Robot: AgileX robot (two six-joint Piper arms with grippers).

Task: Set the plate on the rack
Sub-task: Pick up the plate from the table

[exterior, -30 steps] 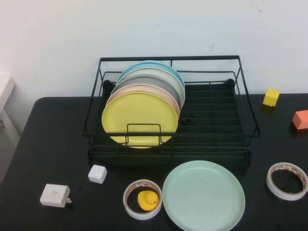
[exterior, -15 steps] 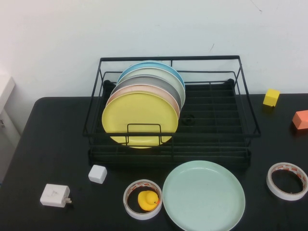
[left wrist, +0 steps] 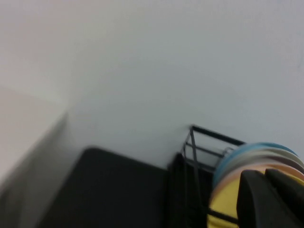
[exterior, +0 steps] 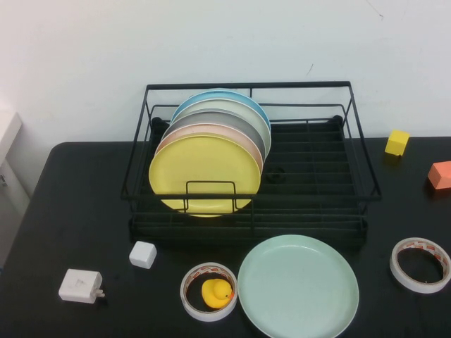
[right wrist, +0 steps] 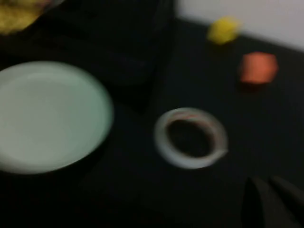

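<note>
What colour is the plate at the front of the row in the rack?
Yellow plate, standing in the rack; clearest in the high view.

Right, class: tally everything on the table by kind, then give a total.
Rack: 1
Plates: 6 (the plate lying flat, 5 upright plates in the rack)
Tape rolls: 2
Rubber duck: 1
Coloured blocks: 2
White objects: 2
Total: 14
Uncounted: left claw beside the rack, right claw near the right tape roll.

Black table [exterior: 63, 211] — rack [exterior: 352, 151], plate [exterior: 298, 286], tape rolls [exterior: 421, 264], blocks [exterior: 397, 142], charger [exterior: 80, 285].
</note>
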